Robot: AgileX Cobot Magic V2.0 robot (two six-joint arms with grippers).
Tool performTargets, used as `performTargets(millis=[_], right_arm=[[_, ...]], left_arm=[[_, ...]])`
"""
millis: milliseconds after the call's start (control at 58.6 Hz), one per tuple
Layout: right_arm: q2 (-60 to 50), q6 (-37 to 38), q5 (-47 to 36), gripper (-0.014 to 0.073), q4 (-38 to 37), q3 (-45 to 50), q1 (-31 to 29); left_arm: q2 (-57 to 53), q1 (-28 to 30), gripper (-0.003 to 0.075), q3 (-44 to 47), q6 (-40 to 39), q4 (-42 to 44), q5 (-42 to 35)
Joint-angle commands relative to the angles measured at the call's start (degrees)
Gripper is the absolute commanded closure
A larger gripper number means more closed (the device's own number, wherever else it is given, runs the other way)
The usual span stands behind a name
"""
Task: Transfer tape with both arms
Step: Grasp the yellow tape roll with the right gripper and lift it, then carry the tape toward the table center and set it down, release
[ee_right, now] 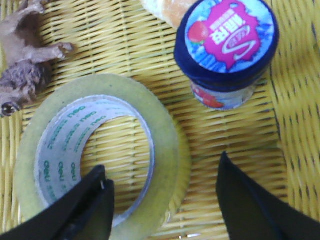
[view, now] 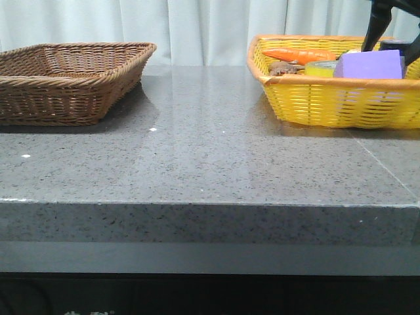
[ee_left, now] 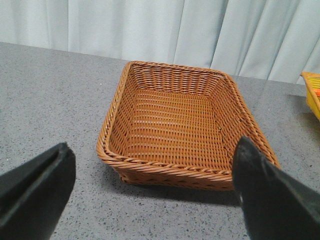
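Observation:
The tape [ee_right: 100,155] is a yellow translucent roll with a white core printed in green. It lies flat on the floor of the yellow basket [ee_right: 295,125]. My right gripper [ee_right: 163,165] is open and straddles the roll's wall, one black finger [ee_right: 85,210] inside the core hole and the other [ee_right: 250,200] outside the roll. In the front view the right gripper [view: 387,26] reaches down into the yellow basket [view: 328,98] at the far right. My left gripper [ee_left: 153,145] is open and empty, just short of the brown wicker basket [ee_left: 175,170].
In the yellow basket, a dark-blue-capped jar [ee_right: 227,45] stands close beside the tape, with a brown toy animal [ee_right: 25,65] and a bread piece [ee_right: 165,10] nearby. A carrot [view: 298,54] and purple block [view: 369,64] lie there too. The brown basket [view: 65,82] is at the table's left.

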Motion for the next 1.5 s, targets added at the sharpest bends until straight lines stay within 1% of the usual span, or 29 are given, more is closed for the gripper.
performTargets(millis=[0, 324, 392, 443, 494, 546, 648, 699, 750, 955, 1279, 1398, 1483], right_arm=[[-1.81, 0.36, -4.06, 0.0129, -0.35, -2.05, -0.18], [0.11, 2.34, -6.63, 0.0130, -0.35, -2.11, -0.18], [0.46, 2.34, -6.16, 0.0154, -0.35, -2.11, -0.18], [0.61, 2.34, -5.78, 0.0190, -0.35, -2.11, -0.23], [0.83, 2.34, -5.59, 0.0251, -0.35, -2.11, -0.23], [0.99, 2.34, -5.46, 0.0339, -0.35, -2.11, -0.18], [1.03, 2.29, -5.44, 0.0485, -0.35, -2.11, -0.18], [0.92, 2.29, -5.50, 0.0545, -0.35, -2.15, -0.18], [0.86, 2.29, -5.50, 0.0580, -0.35, -2.38, -0.18], [-1.19, 2.29, -5.60, 0.0578, -0.41, -3.93, -0.18], [-10.86, 2.04, -9.27, 0.0578, -1.10, -4.05, -0.12], [-14.24, -1.11, -8.93, 0.0578, -1.10, -4.05, 0.99], [-16.56, -4.27, -8.47, 0.0578, -1.10, -4.00, 3.58]], left_arm=[[0.66, 0.17, 0.0102, -1.58, -0.42, 0.00, -4.30], [0.66, 0.17, 0.0103, -1.58, -0.42, 0.00, -4.30], [0.66, 0.17, 0.0102, -1.58, -0.42, 0.00, -4.30], [0.66, 0.17, 0.0102, -1.58, -0.42, 0.00, -4.30], [0.66, 0.17, 0.0102, -1.58, -0.42, 0.00, -4.30], [0.66, 0.17, 0.0103, -1.58, -0.42, 0.00, -4.30], [0.66, 0.17, 0.0102, -1.58, -0.42, 0.00, -4.30], [0.66, 0.17, 0.0102, -1.58, -0.42, 0.00, -4.30], [0.66, 0.17, 0.0102, -1.58, -0.42, 0.00, -4.30], [0.66, 0.17, 0.0102, -1.58, -0.42, 0.00, -4.30], [0.66, 0.17, 0.0102, -1.58, -0.42, 0.00, -4.30], [0.66, 0.17, 0.0102, -1.58, -0.42, 0.00, -4.30], [0.66, 0.17, 0.0102, -1.58, -0.42, 0.00, -4.30]])
